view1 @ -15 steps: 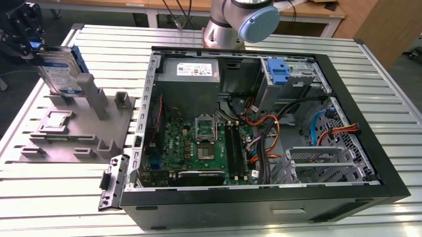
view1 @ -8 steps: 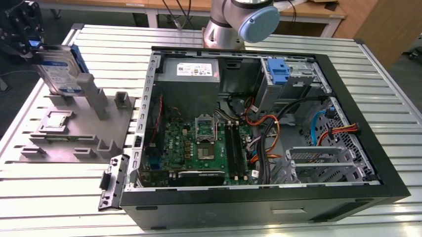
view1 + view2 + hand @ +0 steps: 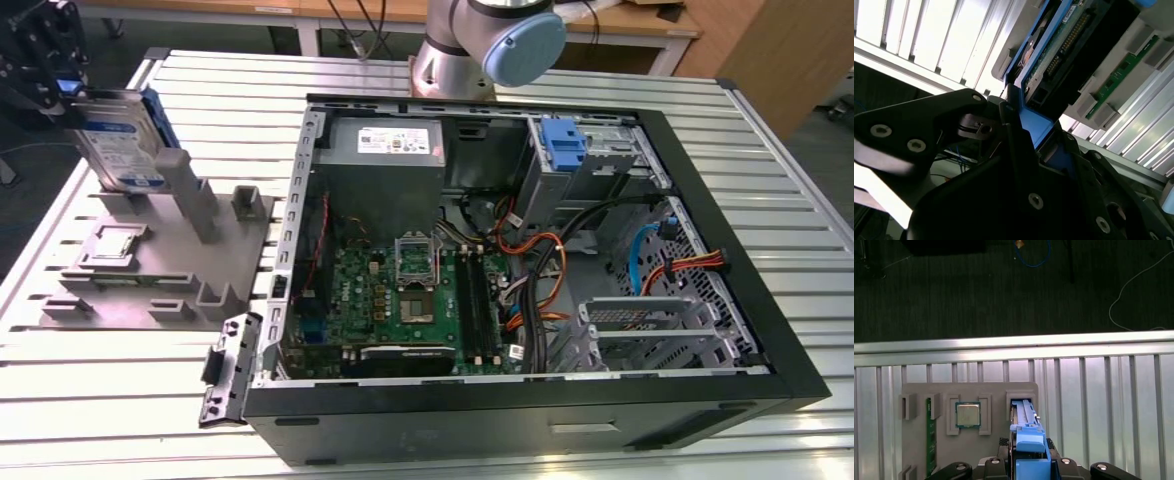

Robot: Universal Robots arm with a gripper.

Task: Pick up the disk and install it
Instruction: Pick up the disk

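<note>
Pincer (image 3: 67, 92) clamped tight on upright disk (image 3: 120, 142) at grey fixture (image 3: 154, 265), exterior view's left of open case (image 3: 534, 405), on slatted worktop (image 3: 107, 405).

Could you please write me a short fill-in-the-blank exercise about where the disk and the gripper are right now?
1. The disk stands on the fixture plate, to the exterior view's ____ of the computer case.
2. The gripper is closed on the disk's ____ bracket.
3. In the first wrist view, a processor chip lies in the fixture plate beside a ____ memory stick.
Missing words: left; blue; green.
</note>
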